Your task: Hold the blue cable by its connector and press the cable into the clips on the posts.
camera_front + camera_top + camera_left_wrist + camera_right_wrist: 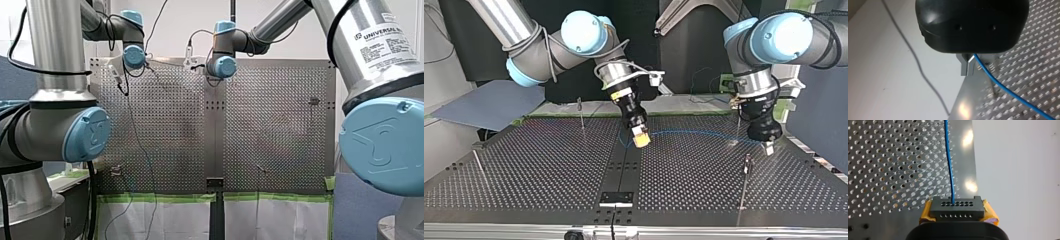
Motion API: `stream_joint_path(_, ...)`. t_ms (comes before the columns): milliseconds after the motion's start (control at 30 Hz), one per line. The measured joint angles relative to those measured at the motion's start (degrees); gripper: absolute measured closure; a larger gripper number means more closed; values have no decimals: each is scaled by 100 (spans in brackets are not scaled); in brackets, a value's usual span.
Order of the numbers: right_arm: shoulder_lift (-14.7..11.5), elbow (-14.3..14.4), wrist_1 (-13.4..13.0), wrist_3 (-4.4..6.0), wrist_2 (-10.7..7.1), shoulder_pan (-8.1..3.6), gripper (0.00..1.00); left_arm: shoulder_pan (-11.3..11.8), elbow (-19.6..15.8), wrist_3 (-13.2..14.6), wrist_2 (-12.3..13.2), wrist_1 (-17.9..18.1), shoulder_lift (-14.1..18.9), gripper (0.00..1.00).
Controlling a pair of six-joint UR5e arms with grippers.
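My right fingers (926,210) grip the half-hidden connector (957,207); my left fingers (965,68) pinch blue cable (1003,88).

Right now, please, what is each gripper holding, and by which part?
My right gripper holds the connector of the blue cable between its yellow pads; my left gripper pinches the cable itself between its metal fingers.

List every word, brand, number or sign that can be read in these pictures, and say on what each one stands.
"UNIVERSAL": white label on my right arm, front view; the next word is cut off.
Smaller lines on that label: too small to read.
Embossed mark on the blue joint cap: unclear.
Nothing else readable.
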Motion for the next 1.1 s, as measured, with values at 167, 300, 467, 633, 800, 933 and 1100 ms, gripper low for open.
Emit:
stream_joint_path(167, 3, -100, 44, 0, -6, 34, 100, 275, 130, -37, 110, -26, -71, 100)
stream_joint_path(300, 6, -114, 56, 1, -13, 36, 100, 472, 209, -50, 230, -62, -186, 100)
stream_joint_path(467, 8, -119, 66, 6, -12, 14, 100, 609, 234, -70, 411, -61, -243, 100)
stream_joint_path(633, 12, -119, 68, 9, -7, -12, 100, 687, 244, -98, 623, -18, -276, 100)
stream_joint_path(800, 15, -120, 68, 15, 0, -48, 100, 764, 312, -114, 832, 6, -396, 100)
stream_joint_path(933, 17, -120, 68, 17, 2, -82, 100, 818, 372, -122, 938, 13, -501, 100)
stream_joint_path(1100, 18, -122, 65, 17, 8, -131, 100, 901, 393, -145, 1031, 20, -531, 100)
